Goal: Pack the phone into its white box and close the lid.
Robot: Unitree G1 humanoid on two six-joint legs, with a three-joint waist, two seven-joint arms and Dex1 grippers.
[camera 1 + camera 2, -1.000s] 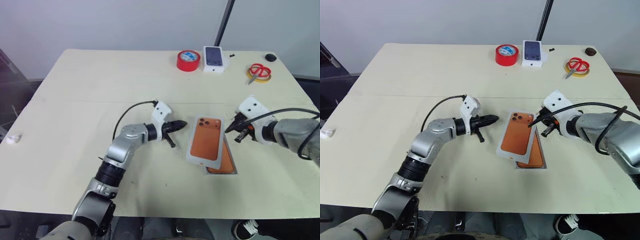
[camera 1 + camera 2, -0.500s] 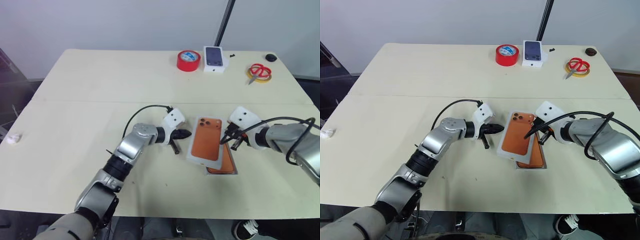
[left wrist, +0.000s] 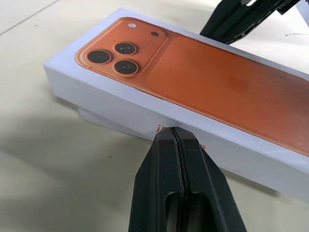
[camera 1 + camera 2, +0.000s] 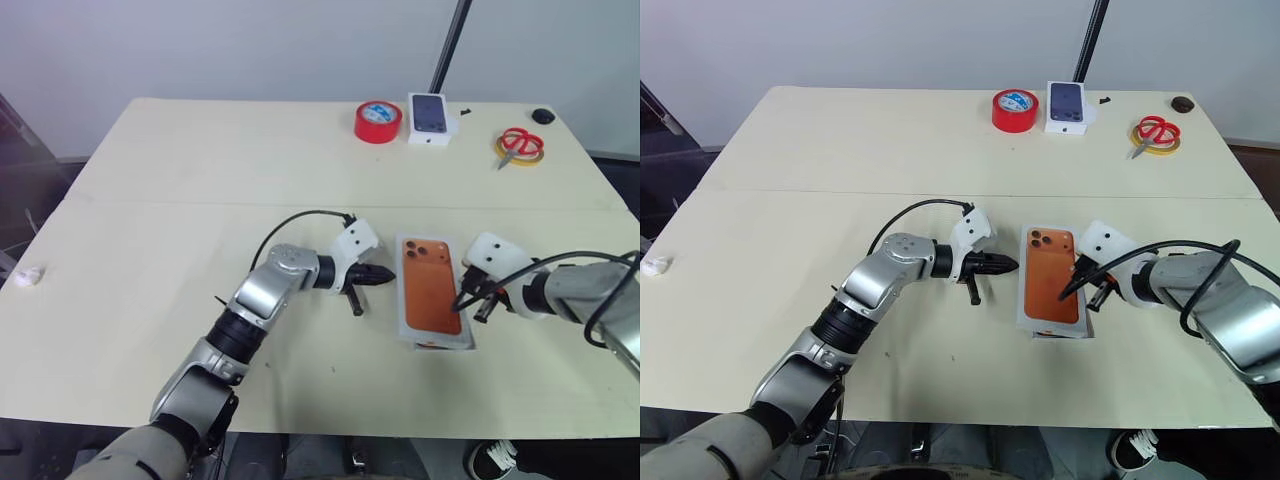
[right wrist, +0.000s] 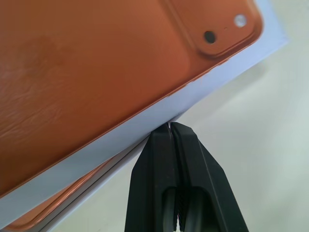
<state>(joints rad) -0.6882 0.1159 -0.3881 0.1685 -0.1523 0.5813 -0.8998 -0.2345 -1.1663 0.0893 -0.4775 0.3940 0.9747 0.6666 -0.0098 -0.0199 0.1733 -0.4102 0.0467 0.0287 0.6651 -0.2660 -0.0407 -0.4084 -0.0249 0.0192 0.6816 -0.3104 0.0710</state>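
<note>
Lid [image 4: 433,290], white with an orange phone printed on top, resting over the white box [image 4: 1060,335], whose orange-lined edge shows under its near end. My left gripper [image 4: 385,273], fingers pressed together and empty, tip at the lid's left side. My right gripper [image 4: 462,301], likewise closed and empty, tip against the lid's right edge. Beyond the lid: red tape roll [image 4: 377,121], small white phone box [image 4: 429,117], red scissors [image 4: 519,143].

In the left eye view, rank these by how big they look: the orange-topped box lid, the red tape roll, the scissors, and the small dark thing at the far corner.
1. Orange-topped box lid, largest, though nearest the camera.
2. Red tape roll and scissors: too alike to rank.
3. Small dark thing, smallest.
</note>
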